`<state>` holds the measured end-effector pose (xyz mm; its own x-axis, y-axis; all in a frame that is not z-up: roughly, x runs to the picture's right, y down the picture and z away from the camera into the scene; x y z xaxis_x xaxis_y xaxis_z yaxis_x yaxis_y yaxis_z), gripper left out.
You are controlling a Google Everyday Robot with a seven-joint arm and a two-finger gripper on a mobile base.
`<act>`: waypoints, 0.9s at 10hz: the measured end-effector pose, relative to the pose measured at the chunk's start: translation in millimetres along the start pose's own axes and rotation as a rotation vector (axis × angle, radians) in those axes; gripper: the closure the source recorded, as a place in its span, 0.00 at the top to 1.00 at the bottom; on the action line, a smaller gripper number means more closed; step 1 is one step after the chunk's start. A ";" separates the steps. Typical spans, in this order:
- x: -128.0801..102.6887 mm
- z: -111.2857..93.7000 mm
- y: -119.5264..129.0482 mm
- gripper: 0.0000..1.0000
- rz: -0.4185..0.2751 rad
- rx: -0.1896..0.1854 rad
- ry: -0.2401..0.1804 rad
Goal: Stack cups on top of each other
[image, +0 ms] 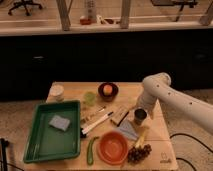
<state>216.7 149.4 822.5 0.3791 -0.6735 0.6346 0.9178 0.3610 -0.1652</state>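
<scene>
A white cup stands at the table's far left corner. A small green cup stands upright to its right. A dark cup stands upright right of the table's middle. My gripper hangs from the white arm that comes in from the right. It is directly at the top of the dark cup, and its tip merges with the cup. All three cups stand apart from each other.
A green tray holding a grey sponge fills the left side. A dark bowl with an orange stands at the back; markers, a wooden block, an orange bowl, grapes, a banana and a green vegetable crowd the middle and front.
</scene>
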 end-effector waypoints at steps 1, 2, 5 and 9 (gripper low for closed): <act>-1.9 0.8 1.6 0.80 0.012 0.003 -0.014; -3.3 0.3 2.0 0.80 0.020 0.006 -0.017; -8.5 -0.4 2.9 0.80 0.067 0.019 -0.034; -8.0 2.3 4.1 0.52 0.104 0.022 -0.040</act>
<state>217.2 157.8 818.4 0.4668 -0.6053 0.6448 0.8708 0.4418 -0.2157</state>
